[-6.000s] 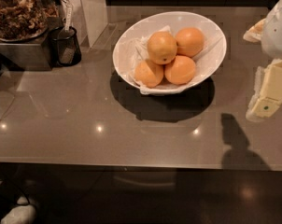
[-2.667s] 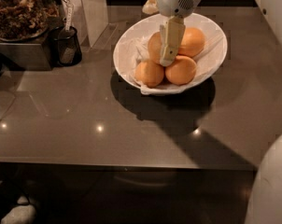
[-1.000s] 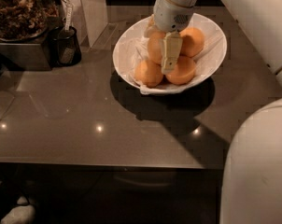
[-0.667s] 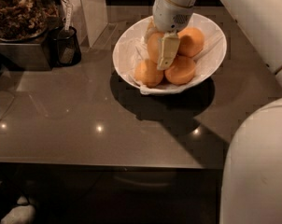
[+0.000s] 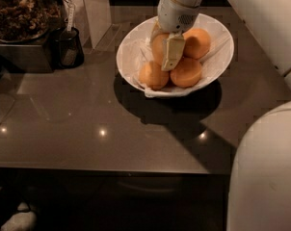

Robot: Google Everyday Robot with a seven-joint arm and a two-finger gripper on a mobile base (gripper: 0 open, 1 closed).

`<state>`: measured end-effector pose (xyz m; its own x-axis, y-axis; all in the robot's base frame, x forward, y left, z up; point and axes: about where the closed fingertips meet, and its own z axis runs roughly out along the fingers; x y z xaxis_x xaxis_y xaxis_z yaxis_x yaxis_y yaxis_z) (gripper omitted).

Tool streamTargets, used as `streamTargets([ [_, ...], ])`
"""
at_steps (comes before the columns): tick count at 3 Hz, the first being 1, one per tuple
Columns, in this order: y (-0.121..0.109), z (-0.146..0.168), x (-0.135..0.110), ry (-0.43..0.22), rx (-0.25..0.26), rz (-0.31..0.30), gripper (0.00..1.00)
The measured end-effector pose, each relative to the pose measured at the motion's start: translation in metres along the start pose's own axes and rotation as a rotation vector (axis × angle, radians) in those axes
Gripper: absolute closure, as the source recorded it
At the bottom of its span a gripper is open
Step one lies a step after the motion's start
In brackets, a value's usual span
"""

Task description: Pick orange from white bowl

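The white bowl (image 5: 223,36) stands on the dark counter at the back centre, lined with crumpled white paper. It holds several oranges. The orange (image 5: 158,49) lies at the top left of the pile. My gripper (image 5: 164,47) has come down from above and sits right on this orange, covering part of it. Three other oranges lie beside it: one to the right (image 5: 197,42), one at the front right (image 5: 186,73), one at the front left (image 5: 152,75).
A small dark cup (image 5: 68,47) and a dark tray of brown dried matter (image 5: 18,13) stand at the back left. A white pillar (image 5: 95,8) rises behind them. The counter's front edge (image 5: 112,170) runs across the view. My white body (image 5: 266,172) fills the lower right.
My gripper came in from the right, went over the bowl and lowered onto the top left orange. In the last second it shifted slightly left. The oranges have not moved.
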<state>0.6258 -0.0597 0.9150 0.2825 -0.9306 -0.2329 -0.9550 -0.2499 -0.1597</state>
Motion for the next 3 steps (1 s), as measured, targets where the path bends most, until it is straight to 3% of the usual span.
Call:
streamTargets([
  [1, -0.007, 0.000, -0.004, -0.010, 0.028, -0.002, 1.00],
  [2, 0.000, -0.017, -0.022, -0.065, 0.039, -0.026, 1.00],
  [3, 0.016, -0.035, -0.042, -0.183, 0.064, -0.075, 1.00],
])
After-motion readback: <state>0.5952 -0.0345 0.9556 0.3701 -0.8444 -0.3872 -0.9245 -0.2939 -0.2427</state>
